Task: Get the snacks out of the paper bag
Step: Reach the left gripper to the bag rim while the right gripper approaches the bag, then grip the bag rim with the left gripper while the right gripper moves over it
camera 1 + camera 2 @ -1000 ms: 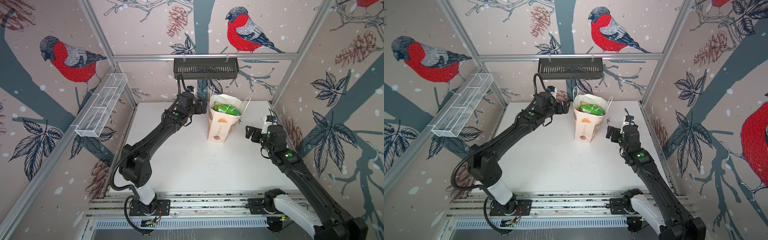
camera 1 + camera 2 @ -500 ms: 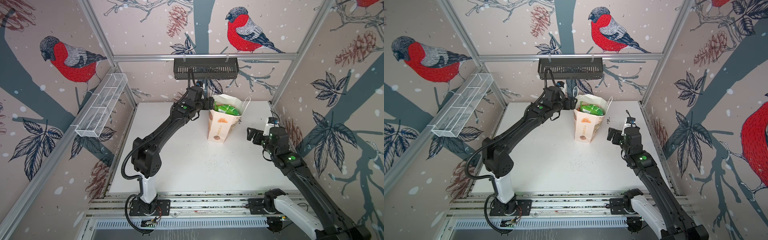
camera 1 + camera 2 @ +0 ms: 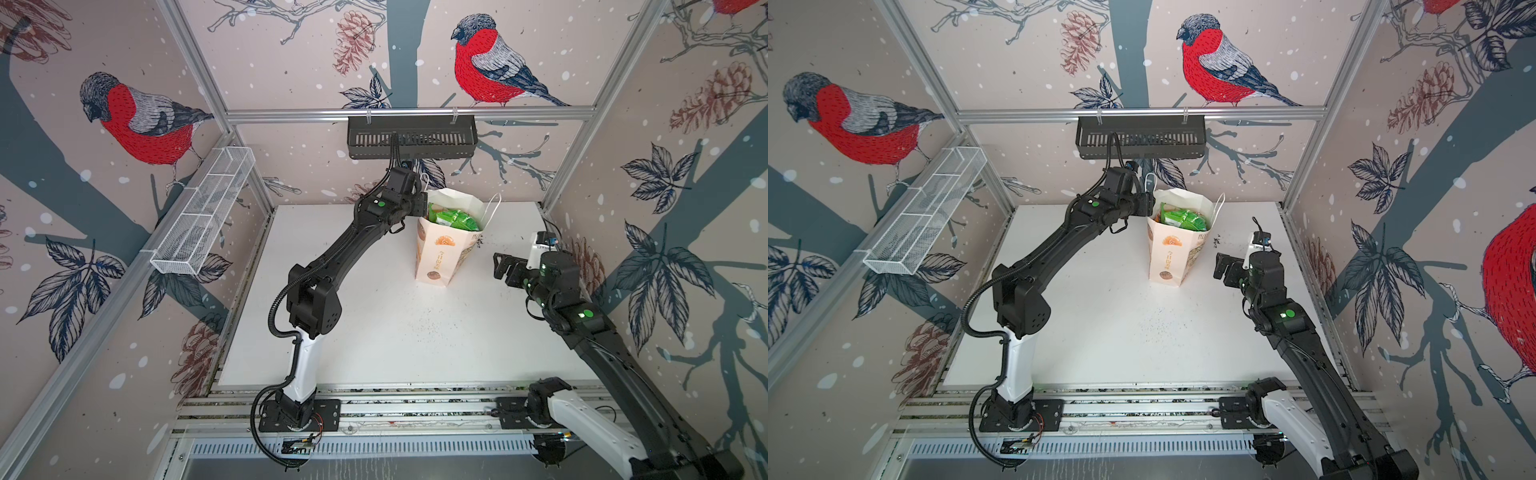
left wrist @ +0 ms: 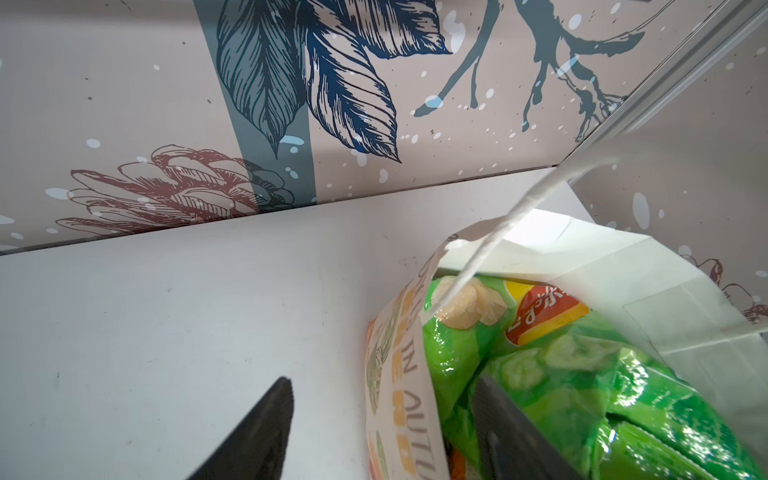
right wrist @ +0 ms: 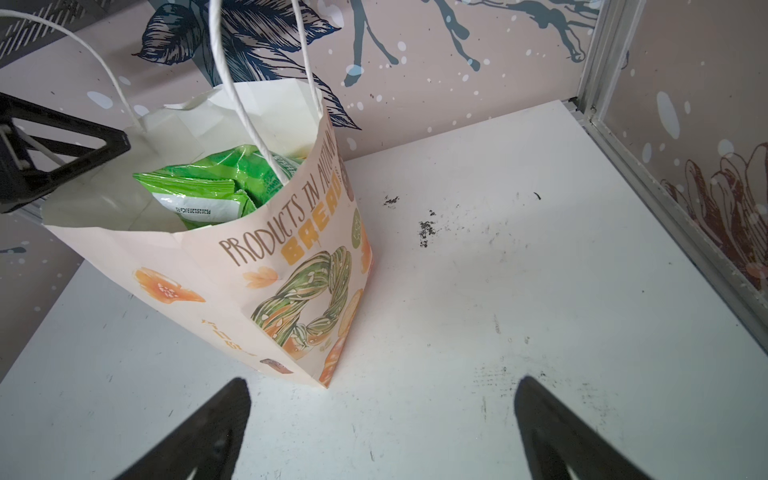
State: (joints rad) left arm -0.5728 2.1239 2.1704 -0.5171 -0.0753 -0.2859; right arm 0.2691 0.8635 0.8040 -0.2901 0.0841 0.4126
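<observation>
The cream paper bag point(image 3: 440, 257) point(image 3: 1169, 257) stands upright at the back of the white table, mouth open, cord handles up. A green snack packet point(image 3: 453, 218) point(image 3: 1183, 218) point(image 5: 216, 183) fills its top, and a bit of orange packet point(image 4: 457, 461) shows below it. My left gripper point(image 3: 422, 205) point(image 4: 380, 380) straddles the bag's left wall point(image 4: 399, 374). One finger is outside and one is inside by the green packet point(image 4: 540, 374), jaws apart, gripping nothing. My right gripper point(image 3: 500, 266) point(image 5: 383, 381) hovers open to the right of the bag point(image 5: 266, 266), holding nothing.
A black slotted basket point(image 3: 411, 137) hangs on the back wall just above the left arm. A white wire tray point(image 3: 203, 216) is fixed to the left wall. Dark crumbs point(image 5: 426, 228) dot the table point(image 3: 395, 332) right of the bag.
My left gripper has moved right from beside the bag onto its left rim, and its jaws have narrowed. The right gripper has shifted only slightly and stays wide open.
</observation>
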